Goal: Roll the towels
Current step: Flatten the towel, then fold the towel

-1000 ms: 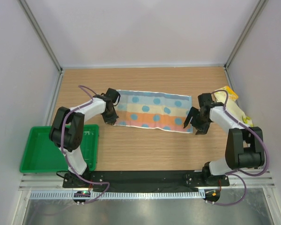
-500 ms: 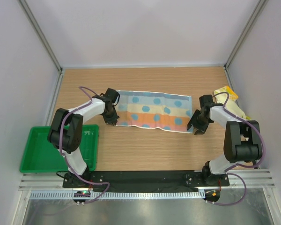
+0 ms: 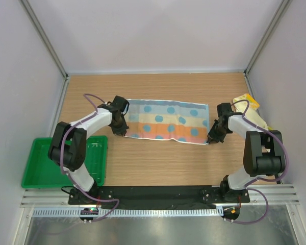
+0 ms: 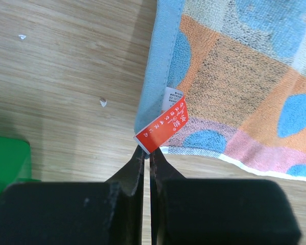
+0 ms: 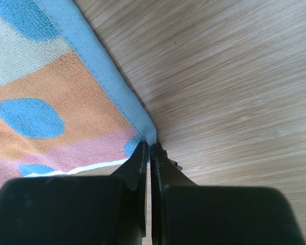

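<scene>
A light blue towel (image 3: 168, 120) with blue dots and an orange band lies spread flat on the wooden table. My left gripper (image 3: 119, 130) is shut on its near left corner (image 4: 149, 143), right under a red label (image 4: 160, 130). My right gripper (image 3: 212, 137) is shut on the towel's near right corner (image 5: 148, 139), where the blue hem meets the fingertips. A second, yellow-cream towel (image 3: 250, 109) lies crumpled at the far right, partly hidden behind my right arm.
A green plastic tray (image 3: 41, 166) sits at the near left of the table (image 3: 158, 163), its corner (image 4: 7, 161) showing in the left wrist view. White walls with metal posts enclose the table on three sides.
My right gripper has moved in to the towel's near right corner and gone from wide open to shut on it. The left gripper has kept its hold on the left corner.
</scene>
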You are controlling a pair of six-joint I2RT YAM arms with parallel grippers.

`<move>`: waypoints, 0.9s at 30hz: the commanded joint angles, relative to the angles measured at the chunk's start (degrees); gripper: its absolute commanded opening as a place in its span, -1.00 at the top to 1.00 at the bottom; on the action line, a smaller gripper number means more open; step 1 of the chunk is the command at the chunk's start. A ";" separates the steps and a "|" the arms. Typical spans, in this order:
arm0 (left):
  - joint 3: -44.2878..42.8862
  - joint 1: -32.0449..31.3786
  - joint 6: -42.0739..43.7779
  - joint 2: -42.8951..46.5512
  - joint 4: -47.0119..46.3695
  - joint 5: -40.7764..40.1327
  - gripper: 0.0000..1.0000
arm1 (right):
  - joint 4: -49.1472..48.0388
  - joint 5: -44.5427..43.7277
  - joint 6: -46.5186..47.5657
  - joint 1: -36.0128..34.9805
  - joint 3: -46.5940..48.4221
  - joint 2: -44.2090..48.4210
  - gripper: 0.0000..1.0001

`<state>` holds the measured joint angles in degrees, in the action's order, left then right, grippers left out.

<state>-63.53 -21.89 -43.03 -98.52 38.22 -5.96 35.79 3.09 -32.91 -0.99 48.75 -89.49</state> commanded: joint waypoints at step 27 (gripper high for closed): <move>9.65 0.18 5.40 23.70 -1.48 8.42 0.99 | 8.95 0.33 2.32 4.86 4.07 17.25 0.98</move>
<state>-53.52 -21.89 -40.23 -80.77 40.29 0.30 43.77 2.37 -31.66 3.51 50.48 -74.50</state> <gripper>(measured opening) 0.014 0.041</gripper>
